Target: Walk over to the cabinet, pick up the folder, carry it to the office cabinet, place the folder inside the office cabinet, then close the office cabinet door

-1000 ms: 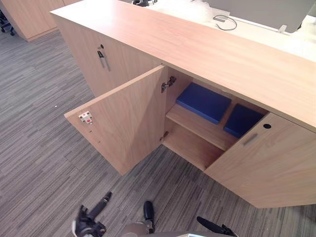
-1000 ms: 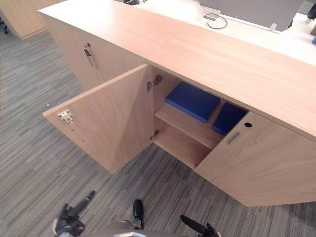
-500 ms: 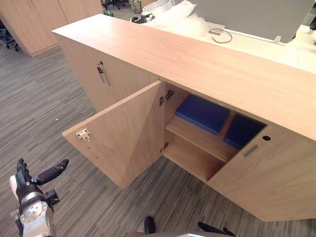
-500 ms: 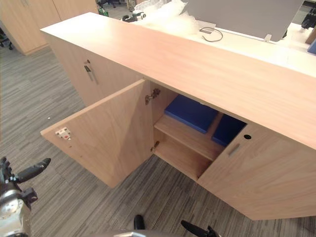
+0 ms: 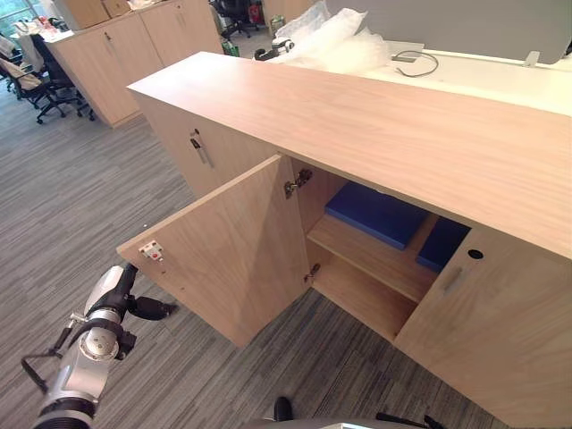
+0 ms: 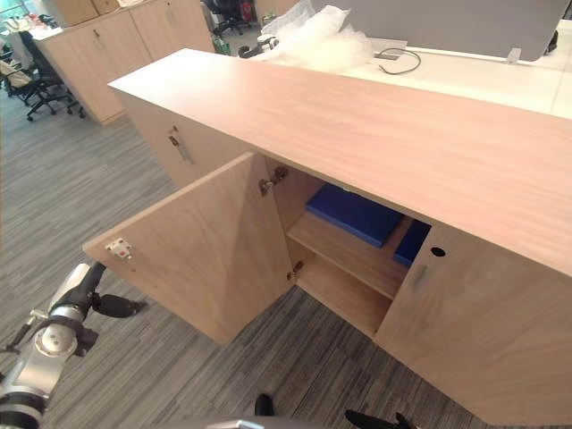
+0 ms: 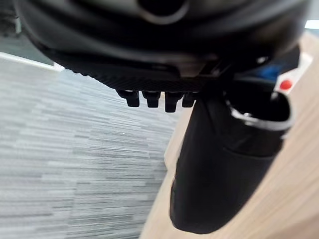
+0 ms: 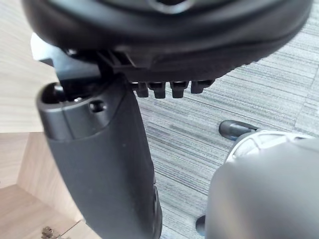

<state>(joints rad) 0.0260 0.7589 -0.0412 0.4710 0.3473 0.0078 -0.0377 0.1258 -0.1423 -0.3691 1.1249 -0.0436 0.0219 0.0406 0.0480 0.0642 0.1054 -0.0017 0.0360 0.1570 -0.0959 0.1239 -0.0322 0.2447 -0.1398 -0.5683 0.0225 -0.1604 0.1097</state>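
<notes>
— Left hand (image 5: 134, 302) hangs at the lower left of the frame. Its fingers are straight and loose and hold nothing. It is just beside the outer edge of the open door (image 5: 241, 255), below the latch (image 5: 150, 252).

— And the other one?

— The right hand (image 8: 107, 164) sits low at the bottom edge, right of centre, fingers also straight and empty.

— What about the floor and the room?

— Grey striped carpet (image 5: 80, 197) covers the floor. A long wooden cabinet (image 5: 384, 125) runs across the frame from upper left to right. More cupboards (image 5: 116, 54) and chairs (image 5: 36, 76) stand at the upper left. Along the top edge, behind the cabinet, plastic wrap (image 5: 335, 40) and a cable (image 5: 420, 63) lie on a white desk (image 5: 500, 80).

— Where is the folder?

— The blue folder (image 5: 377, 214) lies flat on the upper shelf (image 5: 375, 259) inside the cabinet, right of centre. A second folder (image 5: 442, 243), also blue, lies just beside it, partly hidden by the right door (image 5: 487, 331), which is closed. Both are well apart from either hand, and the open door stands between them and the one at lower left.
</notes>
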